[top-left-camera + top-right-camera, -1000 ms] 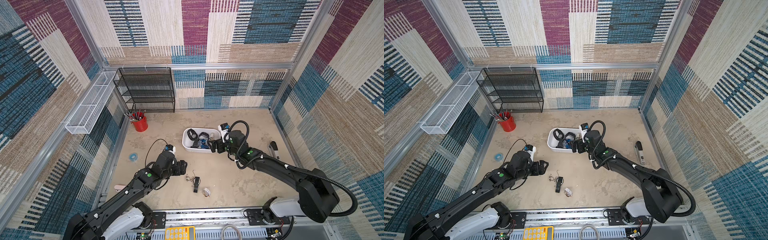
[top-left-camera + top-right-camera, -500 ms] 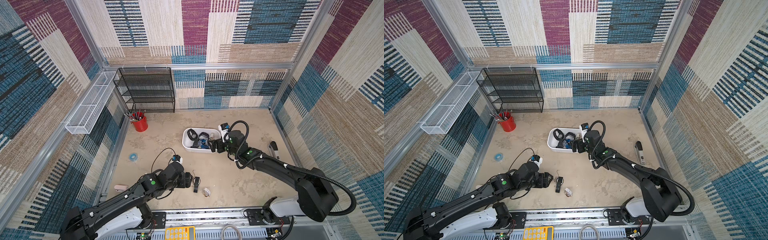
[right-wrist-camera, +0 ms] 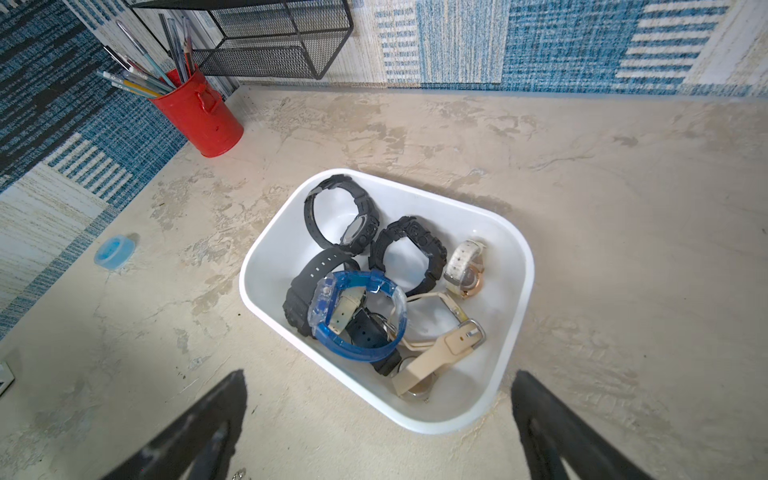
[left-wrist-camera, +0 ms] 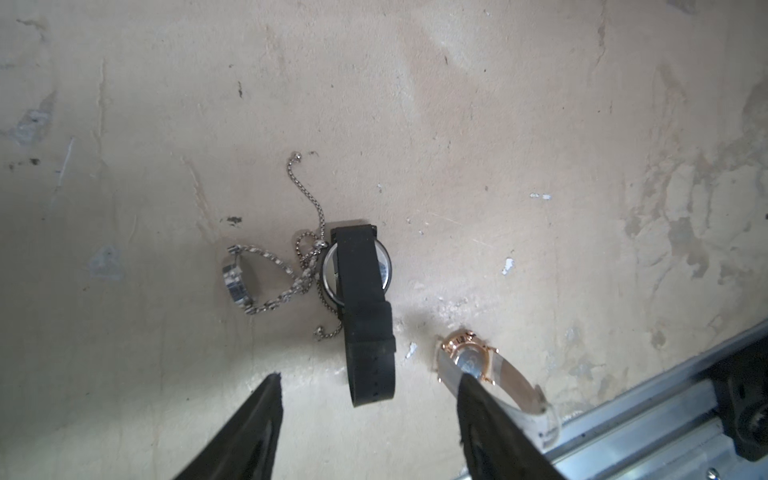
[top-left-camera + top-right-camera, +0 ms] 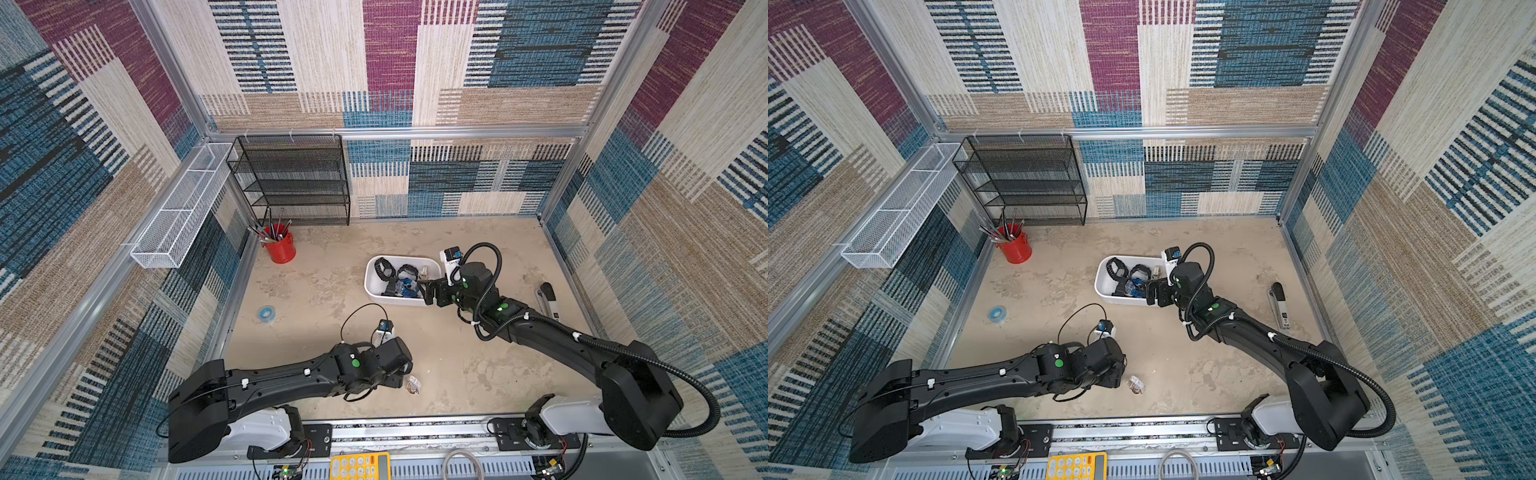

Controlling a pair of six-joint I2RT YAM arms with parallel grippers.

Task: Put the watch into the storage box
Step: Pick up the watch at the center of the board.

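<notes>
The left tool hangs low over the tabletop with its jaws apart and gripping nothing. The free strap end of a black watch lies between the two fingers and touches neither. The strap is folded across the round case. A silver chain watch lies just beside the black watch, its chain against the case. On the other side sits a rose-gold watch with a pale strap, partly hidden behind one finger and near the metal rail at the tabletop's edge. In both top views the left arm covers the black watch, which lies well apart from the storage box. The white box stands mid-tabletop and holds several watches, among them a clear blue watch, three black ones and one with a beige strap. The right tool hovers just beside one end of the box, jaws wide and empty. A red cup of pens stands by the back wall, and a blue tape roll lies apart on the left
</notes>
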